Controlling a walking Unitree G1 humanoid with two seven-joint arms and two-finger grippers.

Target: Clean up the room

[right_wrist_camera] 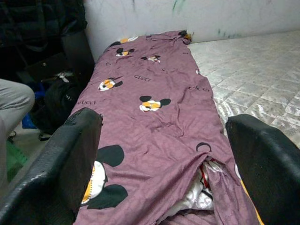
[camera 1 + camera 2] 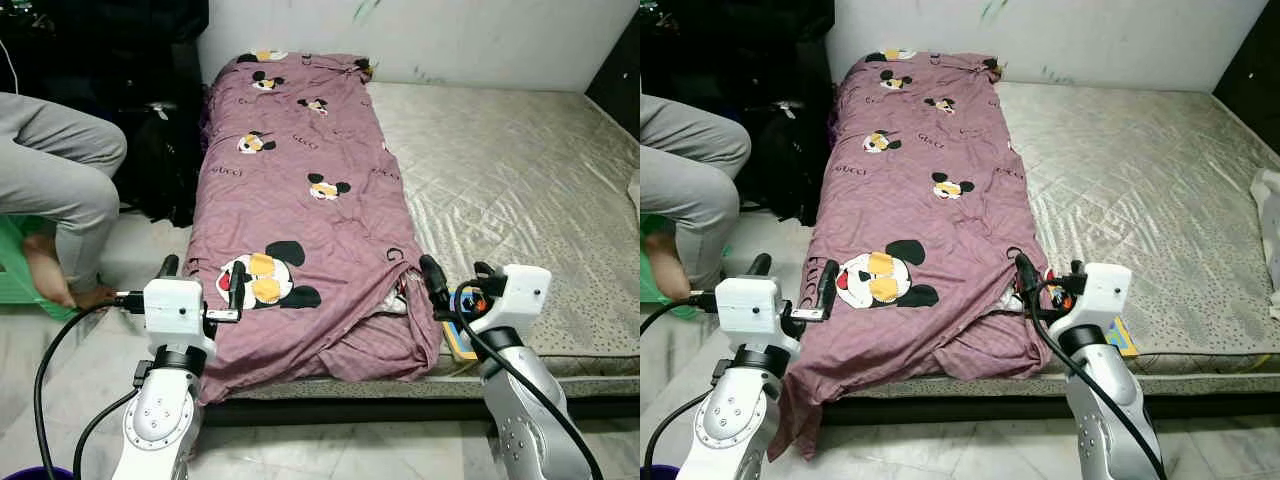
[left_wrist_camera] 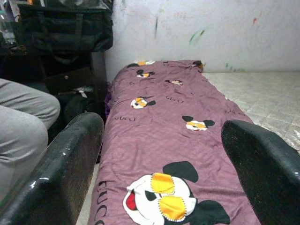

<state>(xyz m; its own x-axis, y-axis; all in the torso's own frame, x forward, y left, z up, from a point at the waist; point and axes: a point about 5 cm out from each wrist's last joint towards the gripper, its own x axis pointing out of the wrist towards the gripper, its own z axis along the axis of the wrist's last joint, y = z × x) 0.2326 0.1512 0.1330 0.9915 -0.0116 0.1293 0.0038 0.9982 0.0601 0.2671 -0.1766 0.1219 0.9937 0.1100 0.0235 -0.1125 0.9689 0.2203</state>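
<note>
On mattress [image 2: 520, 170], one blanket [image 2: 300, 200], two open end effectors

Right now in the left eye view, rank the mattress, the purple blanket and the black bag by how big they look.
1. Mattress, the largest even though the blanket hides part of it.
2. Blanket.
3. Bag, the smallest; it sits in shadow, so its outline is unsure.

A bare quilted mattress [image 2: 520, 170] lies on a dark bed base; a purple cartoon-print blanket [image 2: 300, 200] covers its left side, near edge to far wall.
</note>
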